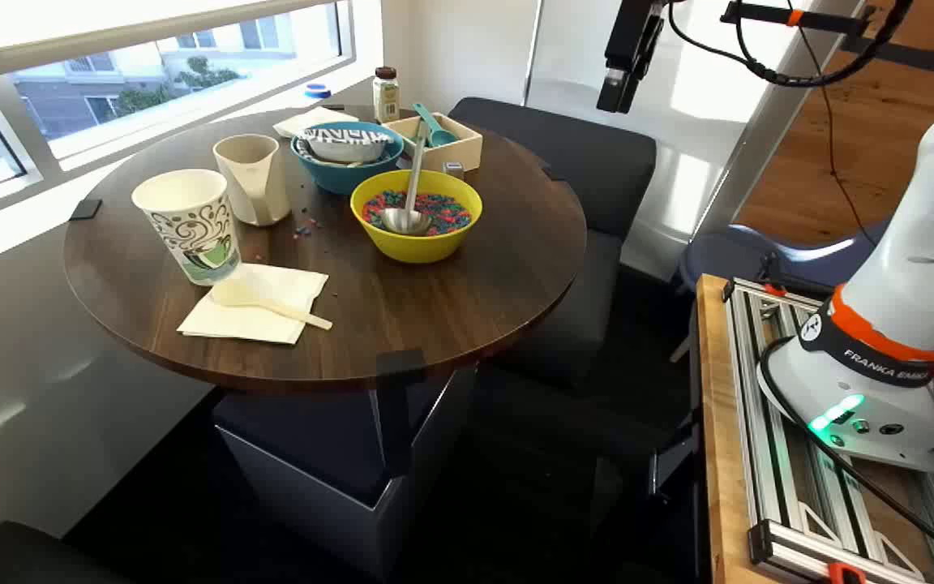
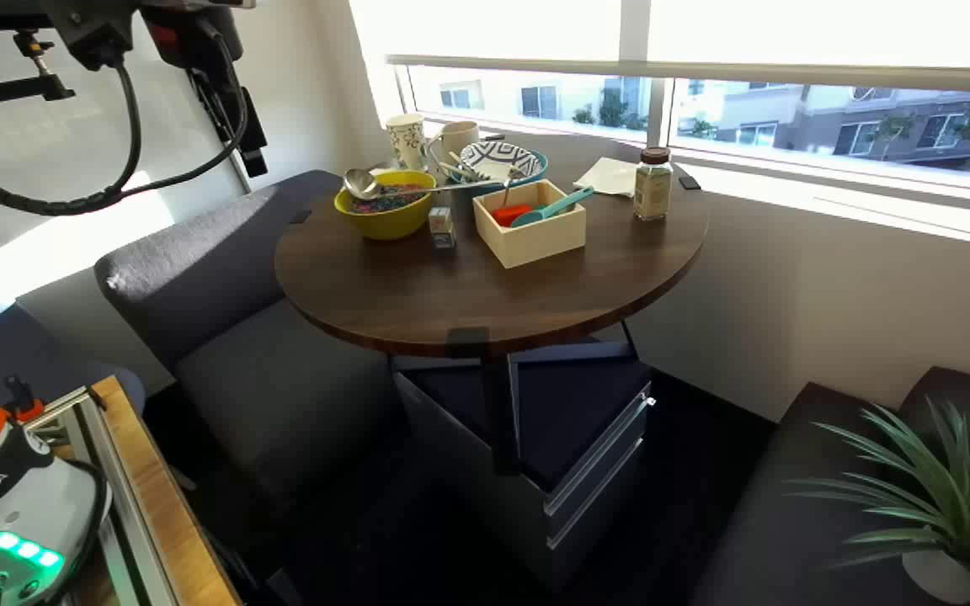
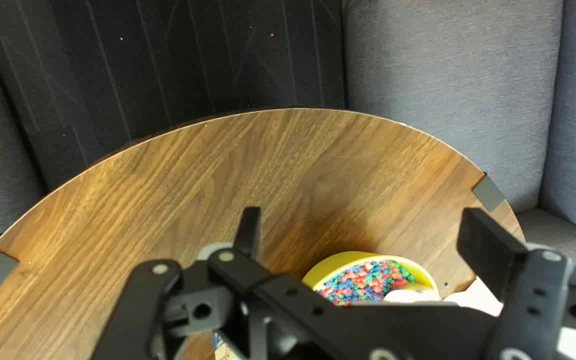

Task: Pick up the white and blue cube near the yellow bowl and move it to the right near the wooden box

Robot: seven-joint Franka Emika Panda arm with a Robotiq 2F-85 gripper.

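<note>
A small pale block with darker marks, the cube (image 2: 442, 225), stands on the table between the yellow bowl and the wooden box. In an exterior view the cube (image 1: 453, 169) shows just behind the bowl's rim; its blue is hard to make out. The yellow bowl (image 1: 417, 250) (image 2: 386, 225) (image 3: 340, 262) holds coloured bits and a metal ladle. The pale wooden box (image 1: 467, 152) (image 2: 540, 244) holds teal and red utensils. My gripper (image 1: 614, 99) (image 2: 256, 160) (image 3: 360, 225) is open and empty, high above and away from the cube. In the wrist view a blue-edged cream patch (image 3: 224, 351) is mostly hidden.
A teal bowl with a patterned bowl (image 1: 345, 166), a beige pitcher (image 1: 254, 182), a paper cup (image 1: 191, 227), a spoon on napkins (image 1: 248, 308) and a spice jar (image 2: 652, 185) stand on the round table (image 2: 485, 295). A grey seat (image 2: 224, 244) adjoins it.
</note>
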